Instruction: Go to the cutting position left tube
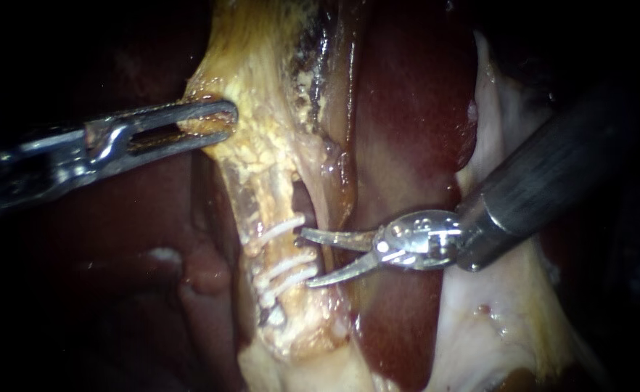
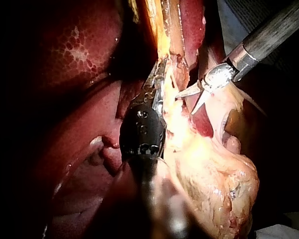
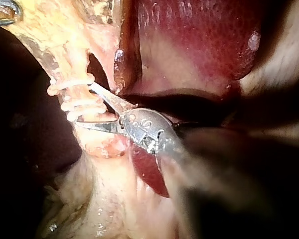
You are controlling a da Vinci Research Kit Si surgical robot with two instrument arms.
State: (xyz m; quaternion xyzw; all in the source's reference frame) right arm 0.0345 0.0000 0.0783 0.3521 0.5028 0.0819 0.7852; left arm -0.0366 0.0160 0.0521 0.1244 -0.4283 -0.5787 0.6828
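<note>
Right silver-bladed instrument (image 1: 307,258), jaws agape, empty: centre between white clips (image 1: 284,267) on pale left tube (image 1: 260,210); left steel instrument (image 1: 222,123) clamps yellow tissue (image 1: 262,72).

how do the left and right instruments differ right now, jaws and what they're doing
The left instrument has long slotted jaws; the right instrument has short, curved, pointed blades. The left instrument's jaws are shut on the yellow tissue above the clips; the right instrument's stand open, holding nothing, tips at the edge of the clipped tube. Both are shiny metal and work on the same pale stalk.
</note>
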